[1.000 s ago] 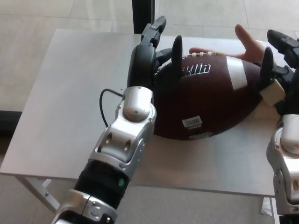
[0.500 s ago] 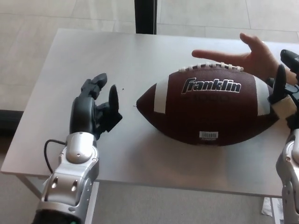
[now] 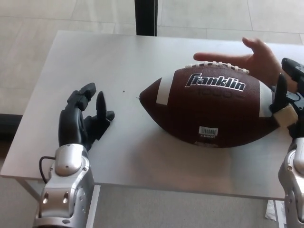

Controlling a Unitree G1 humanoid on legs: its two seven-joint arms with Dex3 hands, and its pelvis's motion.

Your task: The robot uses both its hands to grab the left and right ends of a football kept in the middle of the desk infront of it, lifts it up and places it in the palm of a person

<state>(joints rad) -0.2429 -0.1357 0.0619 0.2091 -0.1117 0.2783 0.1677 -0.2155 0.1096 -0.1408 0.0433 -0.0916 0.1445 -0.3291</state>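
Observation:
The brown Franklin football (image 3: pixel 209 109) lies lengthwise at the centre-right of the grey desk (image 3: pixel 95 61), laces up and its white stripes showing. A person's open hand (image 3: pixel 254 59) is behind and partly under its far right side; whether the ball rests on the palm or the desk is hidden. My left hand (image 3: pixel 81 118) is open, well clear of the ball's left tip, above the desk's left part. My right hand (image 3: pixel 288 90) is at the picture's right edge, partly cut off, open, its thumb resting against the ball's right end.
A black post (image 3: pixel 145 16) stands behind the desk's far edge. The desk's near edge runs just below the ball, with pale floor around it. A thin black cable (image 3: pixel 43 164) loops by my left wrist.
My left hand has let go of the ball's left end and drawn back to the left and toward me. The ball has moved a little right toward the person's hand.

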